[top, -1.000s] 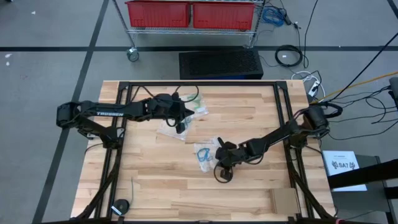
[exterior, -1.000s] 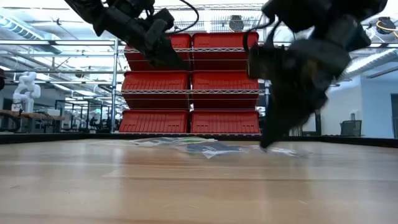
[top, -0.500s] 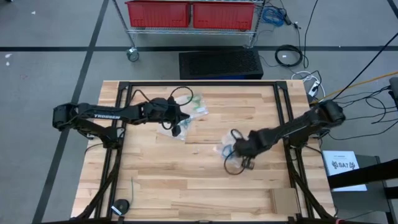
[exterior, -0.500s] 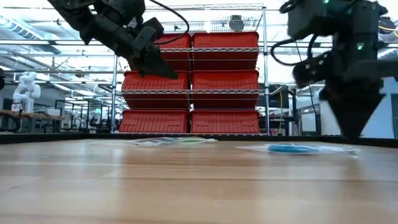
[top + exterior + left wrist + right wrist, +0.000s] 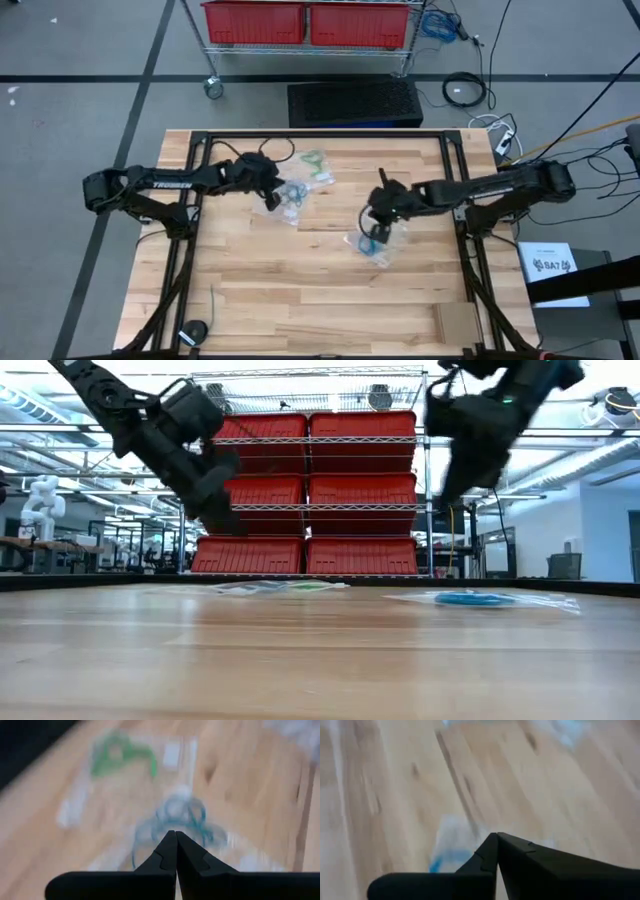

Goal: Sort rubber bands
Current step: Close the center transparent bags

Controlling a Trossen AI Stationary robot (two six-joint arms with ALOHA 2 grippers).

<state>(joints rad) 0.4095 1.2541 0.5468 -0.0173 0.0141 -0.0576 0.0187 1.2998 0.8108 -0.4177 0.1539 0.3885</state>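
Bands [image 5: 182,817] just ahead of the pinched-shut, empty left claw [image 5: 175,840] look light, floppy, tangle-prone; pinch one strand.

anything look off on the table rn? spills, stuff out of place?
Nothing damaged or spilled. The bright blue rubber bands lie in a clear bag apart from the green bands and teal bands near the left gripper. Both grippers, jaws shut, hang above the table; the right gripper holds nothing.

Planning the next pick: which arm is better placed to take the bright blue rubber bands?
The right. Its gripper hangs shut just above the bright blue rubber bands; the left gripper, also shut, is over the teal rubber bands.
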